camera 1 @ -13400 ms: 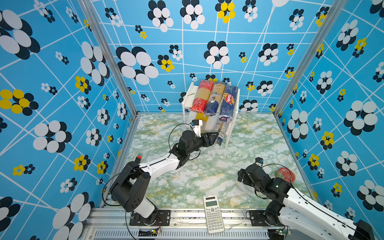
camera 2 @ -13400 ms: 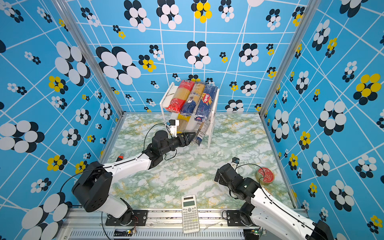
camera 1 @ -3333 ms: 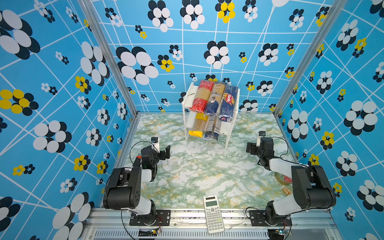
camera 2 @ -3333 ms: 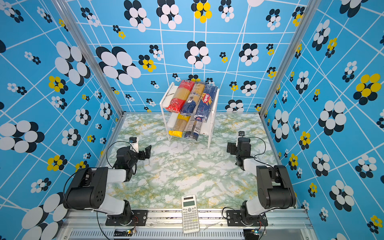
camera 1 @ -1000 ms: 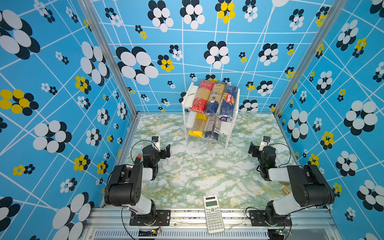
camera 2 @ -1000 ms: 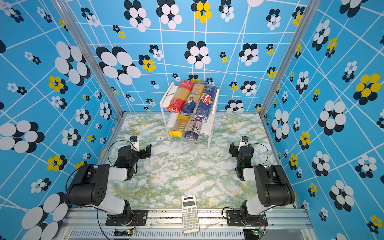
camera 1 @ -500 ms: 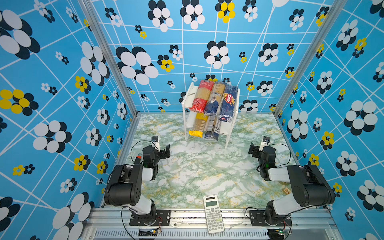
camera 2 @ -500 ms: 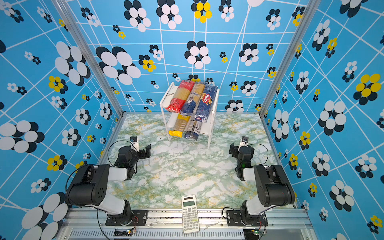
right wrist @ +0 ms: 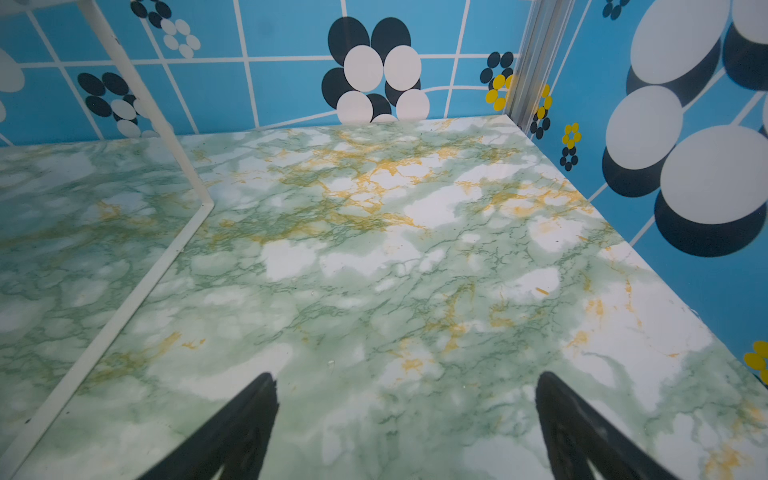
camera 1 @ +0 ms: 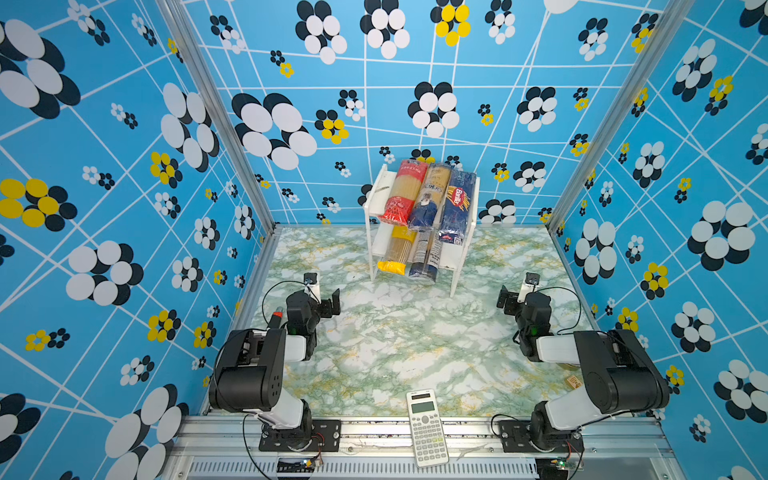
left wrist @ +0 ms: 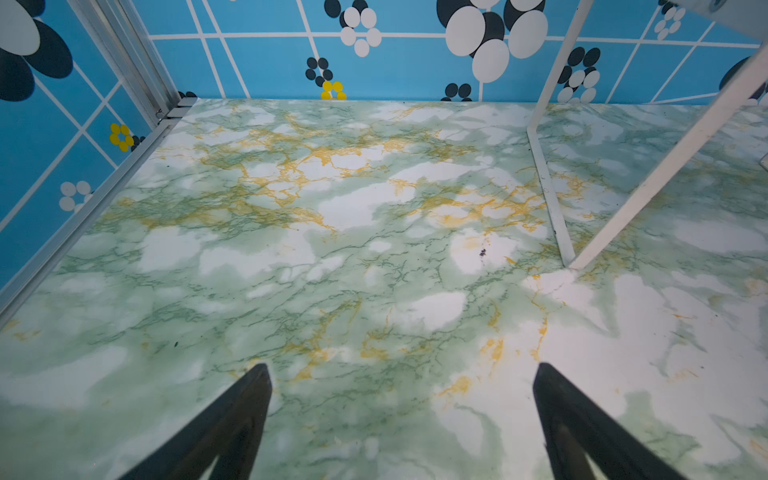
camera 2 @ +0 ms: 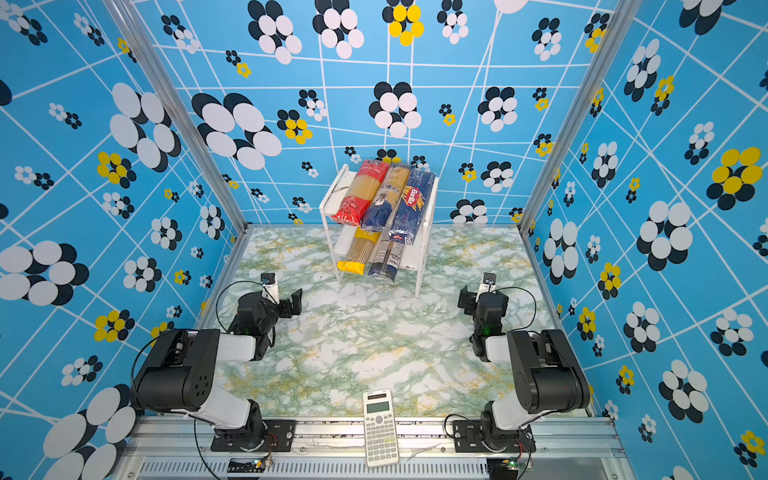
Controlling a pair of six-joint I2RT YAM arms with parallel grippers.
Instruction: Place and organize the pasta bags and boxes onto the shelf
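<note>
All 5 pasta packs (camera 1: 430, 195) lie on the shelf (camera 1: 453, 255), 3 on its upper tier, 2 below. My left pincer (left wrist: 401, 370) and right pincer (right wrist: 405, 378) hang spread, empty, in front of the shelf. The film looks slippery, strands brittle; I'd pinch mid-length, across the width.

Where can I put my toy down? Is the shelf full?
Most room: the middle of the table, between the open left gripper and right gripper, from the shelf legs to the calculator. The lower board is bare right of its navy-ended bag. The top board is crowded: three packs, just a sliver beside the red-ended bag.
</note>
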